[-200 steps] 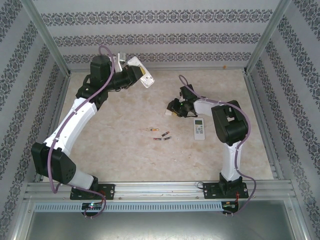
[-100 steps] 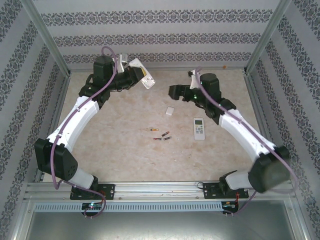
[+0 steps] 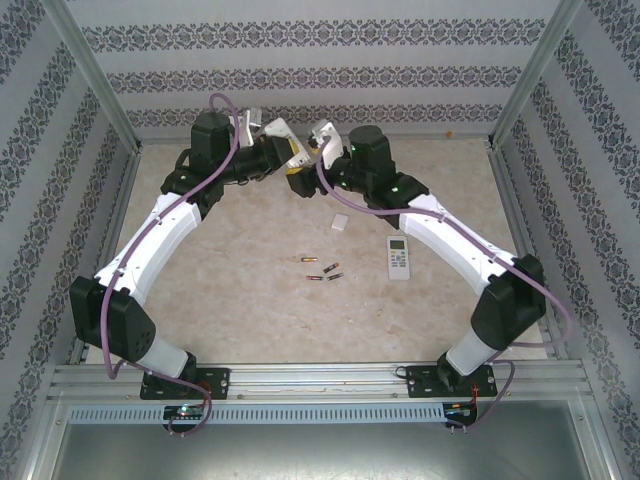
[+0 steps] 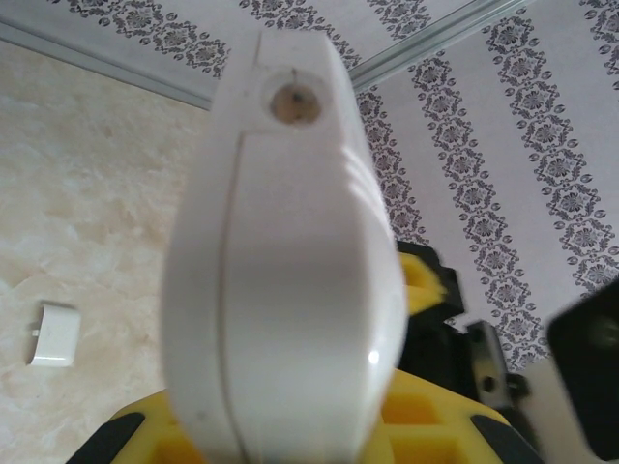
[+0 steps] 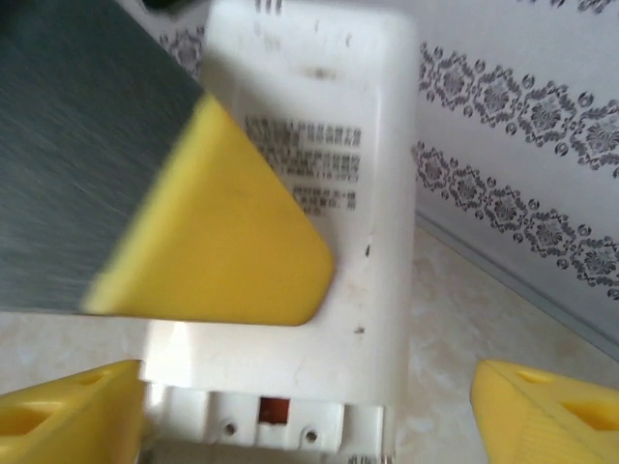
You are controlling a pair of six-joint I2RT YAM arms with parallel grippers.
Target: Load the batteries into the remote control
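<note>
Clamps white remote (image 4: 290, 242) in left jaws, raised – spreads right jaws wide apart around its back. Has batteries (image 3: 322, 270) down on bench (image 3: 230, 280), well below both jaws. Should close right jaws squarely on remote's sides – no twisting.

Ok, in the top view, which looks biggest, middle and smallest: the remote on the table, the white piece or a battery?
Largest: the remote.
Next: the white piece.
Smallest: a battery, about as long as the piece but far thinner.
</note>
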